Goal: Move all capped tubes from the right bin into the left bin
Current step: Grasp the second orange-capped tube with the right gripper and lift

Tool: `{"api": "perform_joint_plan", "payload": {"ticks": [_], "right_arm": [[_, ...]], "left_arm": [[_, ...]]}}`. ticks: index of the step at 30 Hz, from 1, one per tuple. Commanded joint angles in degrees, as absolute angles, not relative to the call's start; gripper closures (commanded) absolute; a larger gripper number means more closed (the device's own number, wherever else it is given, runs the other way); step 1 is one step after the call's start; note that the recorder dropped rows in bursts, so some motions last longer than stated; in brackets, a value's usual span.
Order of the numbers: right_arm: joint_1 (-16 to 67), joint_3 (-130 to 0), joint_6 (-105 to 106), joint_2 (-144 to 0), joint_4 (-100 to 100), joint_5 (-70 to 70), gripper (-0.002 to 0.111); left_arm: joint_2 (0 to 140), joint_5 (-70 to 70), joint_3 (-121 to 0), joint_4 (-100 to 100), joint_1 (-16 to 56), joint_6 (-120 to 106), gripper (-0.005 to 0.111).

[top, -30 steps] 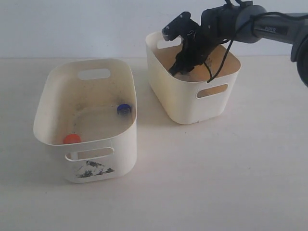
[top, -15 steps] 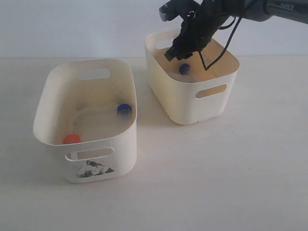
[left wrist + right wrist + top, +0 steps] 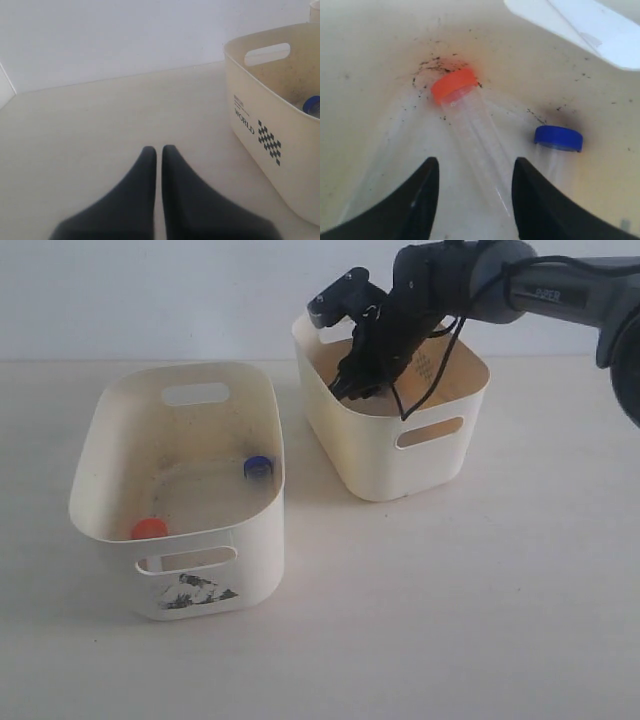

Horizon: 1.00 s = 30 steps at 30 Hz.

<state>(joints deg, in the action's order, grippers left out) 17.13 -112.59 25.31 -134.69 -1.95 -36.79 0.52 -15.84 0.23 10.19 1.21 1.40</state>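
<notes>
My right gripper (image 3: pixel 356 390) reaches down inside the right bin (image 3: pixel 385 455). In the right wrist view it (image 3: pixel 476 162) is open, its fingers on either side of a clear tube (image 3: pixel 481 137) with an orange cap (image 3: pixel 454 85) that lies on the bin floor. A blue-capped tube (image 3: pixel 558 138) lies beside it, outside the fingers. The left bin (image 3: pixel 210 585) holds a blue-capped tube (image 3: pixel 258 467) and an orange-capped one (image 3: pixel 150 528). My left gripper (image 3: pixel 159 148) is shut and empty above the table, next to the left bin (image 3: pixel 260 100).
The two bins stand close together on a pale table (image 3: pixel 450 620) near a white wall (image 3: pixel 150 290). The right arm (image 3: pixel 530 285) and its cable (image 3: pixel 425 380) hang over the right bin's rim. Dark specks dot the right bin's floor (image 3: pixel 435 62).
Earlier my right gripper was raised higher over the right bin's floor; now it is low inside the bin again. The right bin has shifted slightly left.
</notes>
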Motion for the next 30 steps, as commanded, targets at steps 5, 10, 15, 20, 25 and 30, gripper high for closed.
{"api": "perform_joint_plan", "payload": {"ticks": [5, 10, 15, 20, 25, 30], "right_arm": [[17.2, -112.7, 27.3, -137.3, -1.5, -31.9, 0.063], [17.2, -112.7, 27.4, -139.1, -0.9, -30.0, 0.044], [17.2, -112.7, 27.4, -141.2, 0.6, -29.3, 0.045], [17.2, -112.7, 27.3, -142.7, 2.4, -27.5, 0.045], [17.1, -112.7, 26.4, -143.9, 5.6, -28.0, 0.055], [17.1, -112.7, 21.7, -144.1, 19.1, -28.6, 0.057]], "left_arm": [[0.4, -14.9, 0.0, 10.1, 1.1, 2.1, 0.102], [0.4, -14.9, 0.0, 10.1, 1.1, 2.1, 0.102], [0.4, -14.9, 0.0, 10.1, 1.1, 2.1, 0.102], [0.4, -14.9, 0.0, 10.1, 1.1, 2.1, 0.102], [0.4, -14.9, 0.0, 10.1, 1.1, 2.1, 0.102], [0.4, -14.9, 0.0, 10.1, 1.1, 2.1, 0.102]]}}
